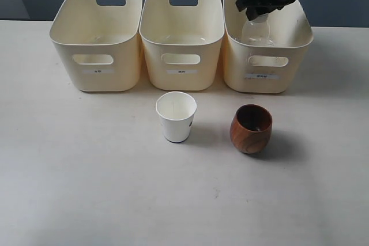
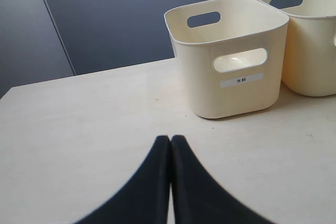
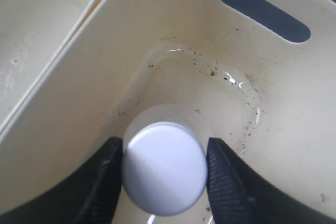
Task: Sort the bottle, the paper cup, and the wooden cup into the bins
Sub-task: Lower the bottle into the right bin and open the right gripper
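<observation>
The clear bottle (image 1: 258, 30) hangs upright inside the right bin (image 1: 265, 79). My right gripper (image 1: 258, 11) is shut on its white cap (image 3: 164, 169), one black finger (image 3: 107, 177) on each side, above the speckled bin floor (image 3: 210, 93). The white paper cup (image 1: 176, 120) stands on the table in front of the middle bin (image 1: 181, 76). The reddish-brown wooden cup (image 1: 251, 133) stands to its right, in front of the right bin. My left gripper (image 2: 170, 138) is shut with nothing in it, high over the table and facing the left bin (image 2: 231, 98).
The three cream bins stand in a row at the back of the pale table (image 1: 86, 171); the left bin (image 1: 98, 79) and the middle bin show nothing inside. A dark wall (image 2: 105, 19) runs behind the table's far edge.
</observation>
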Action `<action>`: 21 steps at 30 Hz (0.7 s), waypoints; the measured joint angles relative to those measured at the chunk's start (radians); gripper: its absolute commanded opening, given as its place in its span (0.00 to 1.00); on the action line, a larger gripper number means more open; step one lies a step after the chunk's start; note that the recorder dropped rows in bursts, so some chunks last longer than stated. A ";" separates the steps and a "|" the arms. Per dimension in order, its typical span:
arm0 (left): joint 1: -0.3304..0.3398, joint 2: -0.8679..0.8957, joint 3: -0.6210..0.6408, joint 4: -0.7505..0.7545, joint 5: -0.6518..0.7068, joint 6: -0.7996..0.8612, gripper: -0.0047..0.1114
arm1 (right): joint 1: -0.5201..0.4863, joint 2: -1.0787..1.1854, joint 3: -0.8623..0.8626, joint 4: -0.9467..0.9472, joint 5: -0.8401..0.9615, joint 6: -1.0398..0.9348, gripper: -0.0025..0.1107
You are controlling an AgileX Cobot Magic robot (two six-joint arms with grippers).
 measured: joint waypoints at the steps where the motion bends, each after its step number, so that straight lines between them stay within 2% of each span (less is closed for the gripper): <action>1: 0.000 0.000 0.000 0.000 0.000 0.000 0.04 | 0.000 0.000 0.000 0.000 0.001 0.000 0.10; 3: 0.000 0.000 0.000 0.000 0.000 0.000 0.04 | 0.000 0.000 0.000 0.000 0.002 0.001 0.35; 5: 0.000 0.000 0.000 0.000 0.000 0.000 0.04 | 0.000 0.000 0.000 0.000 0.002 0.003 0.45; 9: 0.000 0.000 0.000 0.000 0.000 0.000 0.04 | 0.000 0.002 0.000 0.000 0.002 0.003 0.45; 14: 0.000 0.000 0.000 0.000 0.000 0.000 0.04 | 0.000 0.006 0.000 0.000 0.002 0.005 0.60; 21: 0.000 0.000 0.000 0.000 0.000 0.000 0.04 | 0.000 0.006 0.000 0.010 0.002 0.006 0.59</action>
